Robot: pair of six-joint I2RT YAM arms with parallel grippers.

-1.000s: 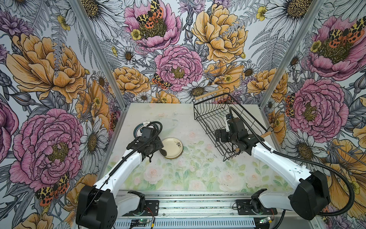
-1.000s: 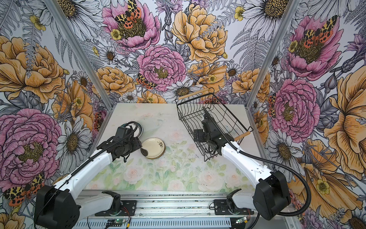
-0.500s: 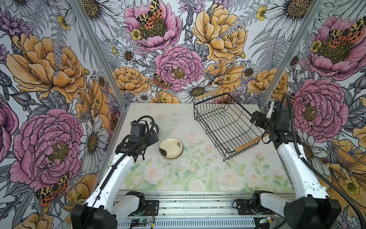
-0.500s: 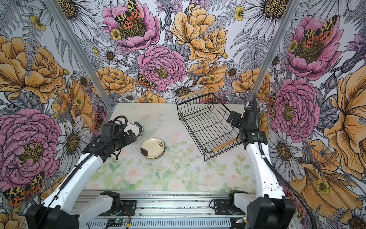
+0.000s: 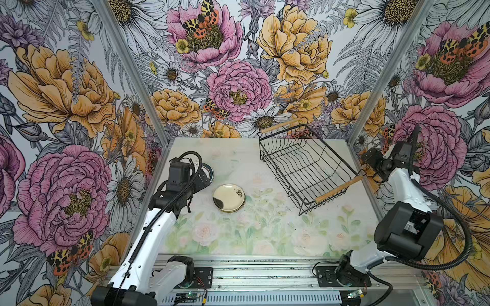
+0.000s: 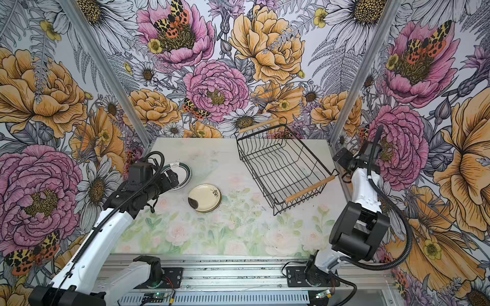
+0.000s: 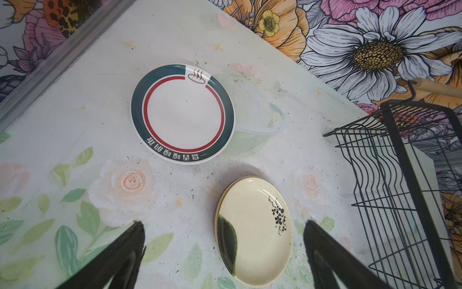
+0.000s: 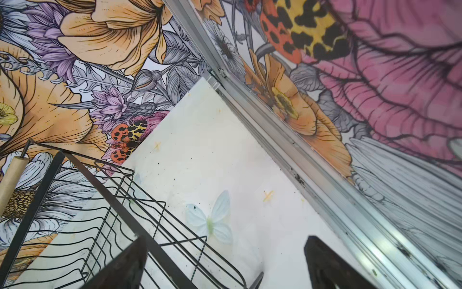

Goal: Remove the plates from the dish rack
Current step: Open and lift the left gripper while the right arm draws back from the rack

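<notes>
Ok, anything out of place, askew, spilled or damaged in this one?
Only minor things. The empty dish rack sits skewed, diagonal to the edges of the table. The cream plates are stacked slightly off-centre, a lower rim peeking out. The dark patch on the top one looks like glaze, not a spill. Nothing looks broken.

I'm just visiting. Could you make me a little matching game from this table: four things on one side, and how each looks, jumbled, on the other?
1 dish rack
2 plate nearer the rack
3 plate farther from the rack
4 left fingers

a white, dark green rim
b spread open, holding nothing
c black wire, no plates inside
d cream, black flower sprig

Pairs: 1-c, 2-d, 3-a, 4-b
</notes>
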